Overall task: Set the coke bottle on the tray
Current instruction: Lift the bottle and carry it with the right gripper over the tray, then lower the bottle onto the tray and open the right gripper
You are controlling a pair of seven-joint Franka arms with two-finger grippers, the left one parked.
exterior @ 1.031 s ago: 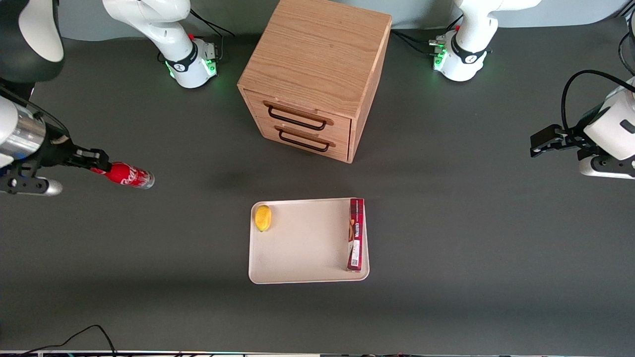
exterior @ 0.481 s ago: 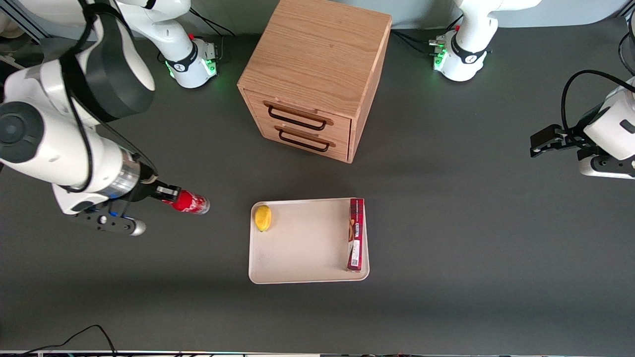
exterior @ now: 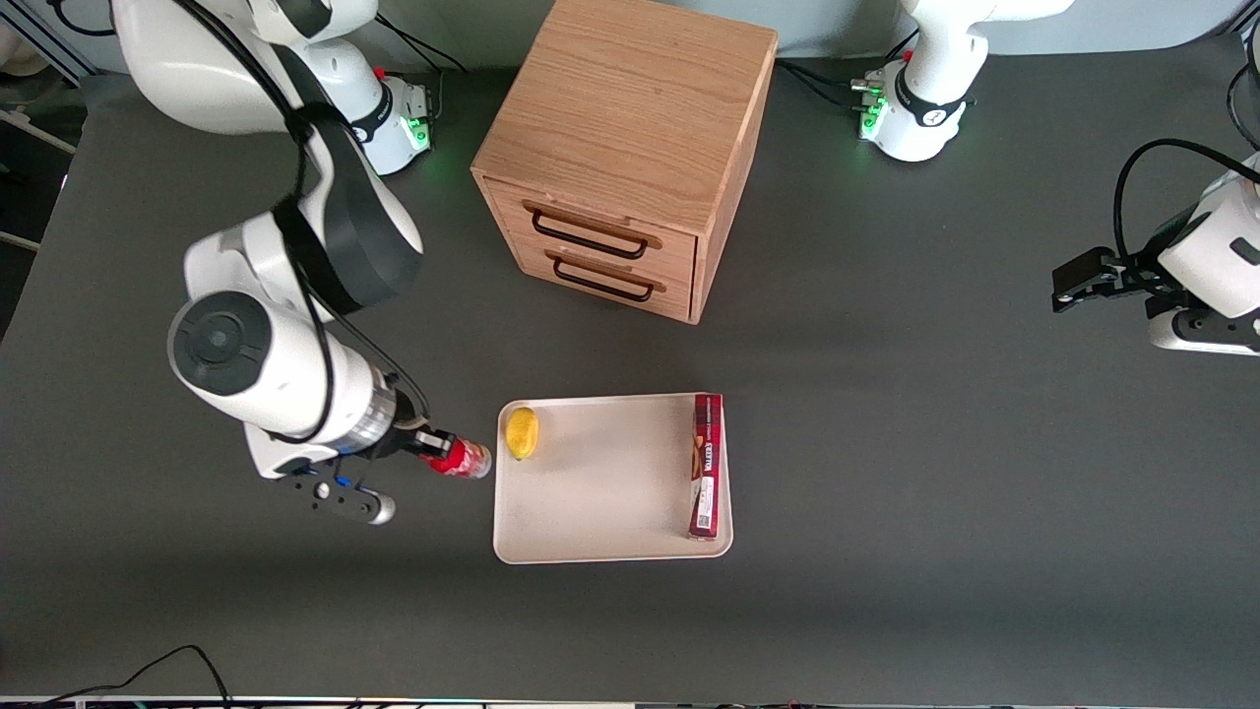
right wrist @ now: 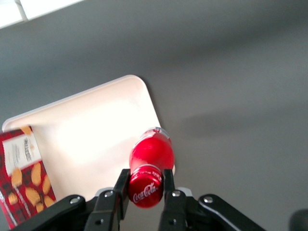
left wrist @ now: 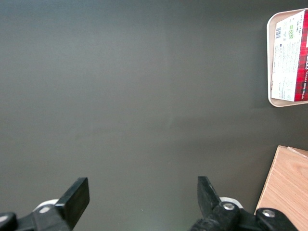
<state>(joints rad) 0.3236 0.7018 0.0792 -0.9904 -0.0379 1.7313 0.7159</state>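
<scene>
The claw (exterior: 425,442) is pinching the coke bottle (exterior: 461,457) at its neck, just below the red cap (right wrist: 146,187). In the right wrist view the two black fingers (right wrist: 121,186) press against either side of the neck, with the bottle body extending away from them toward its clear base.

The coke bottle is held in the air above the dark counter (exterior: 886,414), about upright, with its base pointing down. In the front view the base sits just beside the tray's short edge at the working arm's end; from that view the bottle is not yet over the tray floor. The right wrist view shows the bottle overlapping a rounded tray corner.

On the tray, a yellow lemon (exterior: 522,432) lies in the corner nearest the bottle and farther from the front camera. A long red snack box (exterior: 707,465) lies along the tray's edge at the parked arm's end. The middle of the tray is bare.

A wooden two-drawer cabinet (exterior: 630,148) stands on the counter, farther from the front camera than the tray, both drawers closed.
</scene>
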